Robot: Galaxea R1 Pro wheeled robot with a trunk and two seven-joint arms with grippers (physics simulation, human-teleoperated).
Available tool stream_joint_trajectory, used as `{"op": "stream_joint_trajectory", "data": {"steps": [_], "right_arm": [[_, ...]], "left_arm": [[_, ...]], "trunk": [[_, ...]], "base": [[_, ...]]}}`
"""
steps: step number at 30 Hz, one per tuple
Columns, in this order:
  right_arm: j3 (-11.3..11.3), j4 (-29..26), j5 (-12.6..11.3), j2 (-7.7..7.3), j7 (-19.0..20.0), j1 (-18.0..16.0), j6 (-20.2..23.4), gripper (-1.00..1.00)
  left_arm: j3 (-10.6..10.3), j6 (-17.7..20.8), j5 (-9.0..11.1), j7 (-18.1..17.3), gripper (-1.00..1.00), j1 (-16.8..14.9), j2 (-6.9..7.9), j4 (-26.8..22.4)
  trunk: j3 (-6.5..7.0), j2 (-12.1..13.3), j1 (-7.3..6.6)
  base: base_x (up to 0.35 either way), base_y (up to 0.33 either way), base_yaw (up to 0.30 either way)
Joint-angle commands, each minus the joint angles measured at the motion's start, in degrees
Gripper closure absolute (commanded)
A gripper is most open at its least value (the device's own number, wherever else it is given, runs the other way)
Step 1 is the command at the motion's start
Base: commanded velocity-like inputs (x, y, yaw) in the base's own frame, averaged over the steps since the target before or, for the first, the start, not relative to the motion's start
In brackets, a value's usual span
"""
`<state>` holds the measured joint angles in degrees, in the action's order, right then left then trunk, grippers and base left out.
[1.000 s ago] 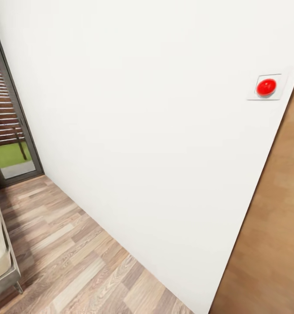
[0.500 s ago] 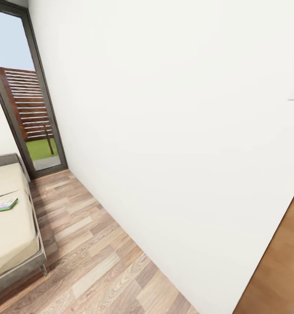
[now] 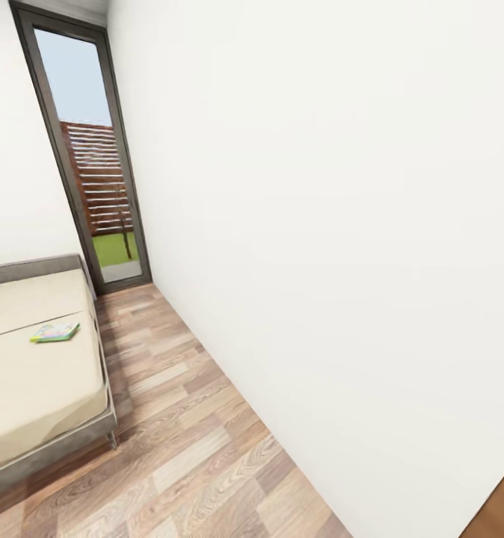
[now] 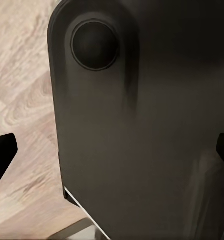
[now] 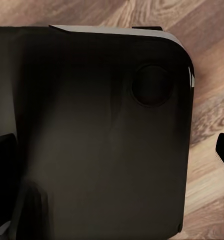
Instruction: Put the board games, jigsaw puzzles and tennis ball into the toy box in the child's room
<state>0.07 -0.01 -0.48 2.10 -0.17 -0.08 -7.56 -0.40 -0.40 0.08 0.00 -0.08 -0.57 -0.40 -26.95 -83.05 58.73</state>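
Swinging left since earlier, bringing long cream-covered bed (image 3: 35, 373) and flat green-white board game (image 3: 55, 332) nearer centre; turning in place, both still off to the left, pincer states being impossible to tell.

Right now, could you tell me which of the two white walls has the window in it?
The far wall, behind the bed, holds the window; the long side wall is bare.

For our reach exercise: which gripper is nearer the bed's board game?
Left, probably: the board game lies on the bed at the robot's left. Left gripper and right gripper face the floor, far from it.
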Motion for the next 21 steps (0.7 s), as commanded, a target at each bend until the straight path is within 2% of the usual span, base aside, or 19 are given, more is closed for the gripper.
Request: {"op": "stream_joint_trajectory", "data": {"steps": [1, 21], "right_arm": [[-0.02, 0.01, -0.05, 0.0, -0.01, -0.01, -0.18, -1.0], [0.02, 0.01, -0.01, -0.01, -0.01, -0.01, -0.2, -1.0]], "left_arm": [[-0.04, -0.04, 0.01, 0.0, -1.0, -0.01, 0.01, -0.04], [-0.04, -0.04, 0.01, 0.0, -1.0, -0.01, -0.04, -0.04]], "trunk": [[-0.05, -0.03, 0.0], [-0.05, -0.03, 0.0]], "base": [[0.0, 0.0, 0.283], [0.0, 0.0, 0.283]]}}
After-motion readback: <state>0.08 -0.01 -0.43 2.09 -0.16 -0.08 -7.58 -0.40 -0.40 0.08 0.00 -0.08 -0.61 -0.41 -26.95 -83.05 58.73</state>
